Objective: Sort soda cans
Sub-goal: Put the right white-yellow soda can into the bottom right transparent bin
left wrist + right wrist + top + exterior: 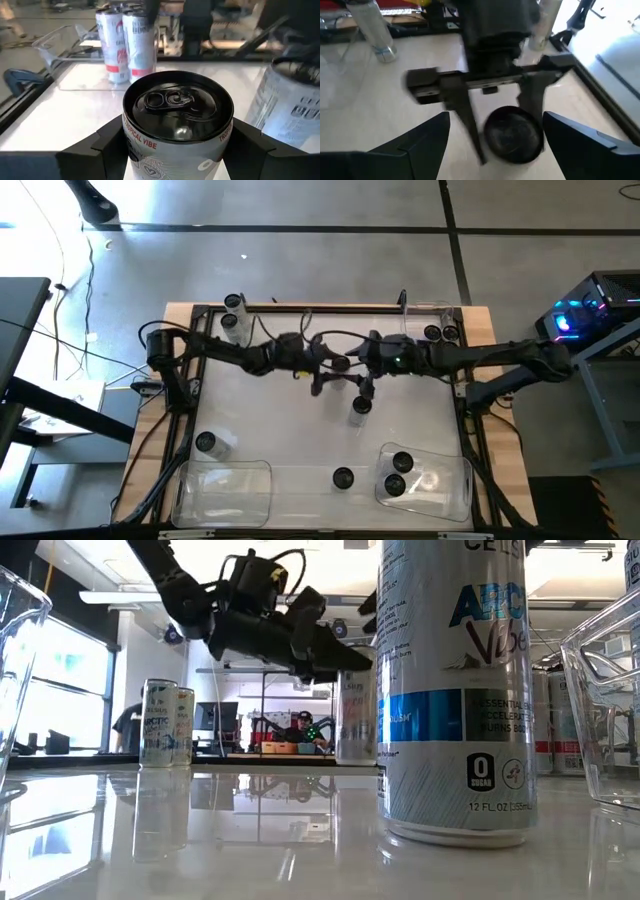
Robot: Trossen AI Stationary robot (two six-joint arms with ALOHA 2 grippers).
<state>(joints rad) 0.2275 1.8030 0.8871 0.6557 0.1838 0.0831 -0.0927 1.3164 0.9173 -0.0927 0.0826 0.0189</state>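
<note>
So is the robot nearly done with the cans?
Not nearly. Done: two cans sit in the front right bin, and two more in the back right bin. In hand: the left gripper grips a can mid-table; the right gripper waits open beside it. Left: loose cans at the front.

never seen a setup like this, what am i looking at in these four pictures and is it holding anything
Two dark robot arms work over a white table, sorting drink cans into clear bins. One picture looks straight down, one sits at table height, and one rides on each arm's wrist. In the left wrist picture, the left pincer has its fingers on both sides of a can. In the right wrist picture, the right pincer is open and empty, facing that same can. Other cans stand around the table, two in the right bin.
</note>
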